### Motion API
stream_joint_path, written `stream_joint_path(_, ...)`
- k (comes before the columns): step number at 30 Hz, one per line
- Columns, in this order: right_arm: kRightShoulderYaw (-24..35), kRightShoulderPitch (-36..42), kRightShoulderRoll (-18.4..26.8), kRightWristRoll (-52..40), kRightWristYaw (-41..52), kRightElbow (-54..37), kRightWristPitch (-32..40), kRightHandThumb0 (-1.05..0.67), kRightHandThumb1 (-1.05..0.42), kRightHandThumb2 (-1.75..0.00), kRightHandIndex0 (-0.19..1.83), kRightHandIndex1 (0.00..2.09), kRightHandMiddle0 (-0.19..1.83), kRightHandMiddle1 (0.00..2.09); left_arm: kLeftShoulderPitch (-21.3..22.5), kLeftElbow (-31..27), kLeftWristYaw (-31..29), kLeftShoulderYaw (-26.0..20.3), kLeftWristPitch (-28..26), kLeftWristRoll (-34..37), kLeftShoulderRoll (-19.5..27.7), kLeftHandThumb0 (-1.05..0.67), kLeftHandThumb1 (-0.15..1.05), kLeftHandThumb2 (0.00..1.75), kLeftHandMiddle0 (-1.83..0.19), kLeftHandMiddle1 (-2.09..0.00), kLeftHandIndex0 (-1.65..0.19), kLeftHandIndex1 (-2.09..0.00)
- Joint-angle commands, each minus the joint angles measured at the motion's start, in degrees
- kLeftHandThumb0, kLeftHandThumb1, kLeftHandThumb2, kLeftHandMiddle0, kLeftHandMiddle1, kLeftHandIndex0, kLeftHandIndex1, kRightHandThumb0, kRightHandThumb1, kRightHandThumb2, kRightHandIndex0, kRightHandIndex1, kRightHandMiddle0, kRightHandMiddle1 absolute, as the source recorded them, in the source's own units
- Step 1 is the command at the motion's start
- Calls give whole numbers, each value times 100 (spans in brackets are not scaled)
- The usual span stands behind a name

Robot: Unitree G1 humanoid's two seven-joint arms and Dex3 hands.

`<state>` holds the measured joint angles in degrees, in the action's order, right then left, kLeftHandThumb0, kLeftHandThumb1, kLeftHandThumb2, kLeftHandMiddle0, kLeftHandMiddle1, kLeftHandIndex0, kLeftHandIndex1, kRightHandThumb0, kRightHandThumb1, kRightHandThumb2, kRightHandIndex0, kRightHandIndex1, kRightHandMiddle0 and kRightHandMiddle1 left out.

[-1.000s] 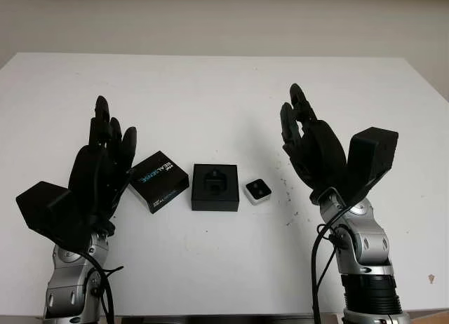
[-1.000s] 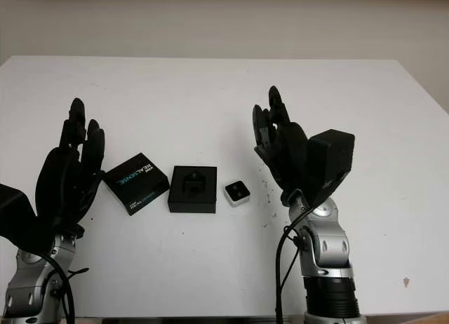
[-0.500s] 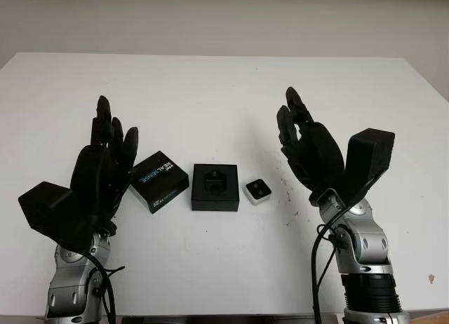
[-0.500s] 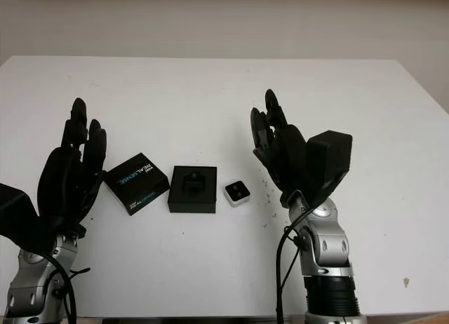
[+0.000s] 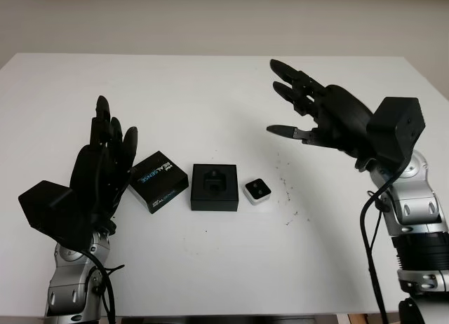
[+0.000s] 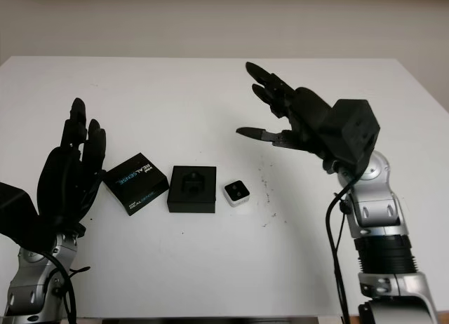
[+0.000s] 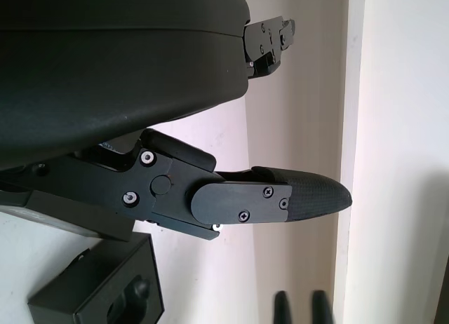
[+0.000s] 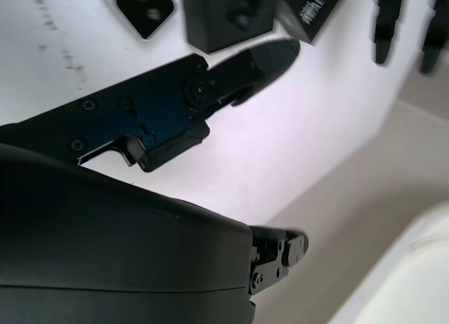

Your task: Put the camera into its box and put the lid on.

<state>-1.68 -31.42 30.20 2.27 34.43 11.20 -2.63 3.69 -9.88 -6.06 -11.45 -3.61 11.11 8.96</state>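
The small white camera [image 5: 257, 191] with a black face lies on the table just right of the open black box [image 5: 215, 187], which has a moulded insert. The black lid [image 5: 159, 181] with light lettering lies flat to the box's left, turned at an angle. My left hand [image 5: 116, 122] is open and held upright just left of the lid. My right hand [image 5: 275, 99] is open in the air, behind and to the right of the camera, fingers pointing left. The right wrist view looks down on the camera [image 8: 145, 12], box [image 8: 228, 12] and lid [image 8: 316, 8].
The white table [image 5: 210, 92] reaches back to a pale wall, and its back and side edges are in sight. A scatter of small dark specks [image 5: 287, 191] marks the surface just right of the camera.
My right hand has lifted and swung from an upright palm pose to reach leftward over the table, with its forearm shifted right. The left hand, camera, box and lid have stayed put.
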Motion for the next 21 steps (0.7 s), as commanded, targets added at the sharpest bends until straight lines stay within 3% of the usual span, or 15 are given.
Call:
stream_joint_path(1, -203, -149, 244, 211, 213, 114, -189, -60, -77, -4, 25, 21, 24, 24, 50, 8, 12, 11, 18, -53, 24, -75, 105, 40, 19, 0, 19, 0)
stream_joint_path(6, -806, -326, 769, 1210, 511, 239, -1103, -69, -80, -6, 25, 19, 24, 23, 40, 11, 47, -1, 35, -59, 8, -74, 105, 39, 19, 0, 19, 0)
stream_joint_path(10, -1093, -358, 966, 1805, 476, 177, -1607, -63, -78, -5, 30, 18, 31, 21, -22, -37, 24, 17, 25, -65, 9, -74, 105, 40, 19, 0, 19, 0)
stream_joint_path(21, -1247, -124, 1063, 2503, -13, 28, -2331, -64, -78, -5, 41, 19, 41, 19, -88, -11, -45, -28, 105, -19, 6, -75, 105, 40, 19, 0, 19, 0)
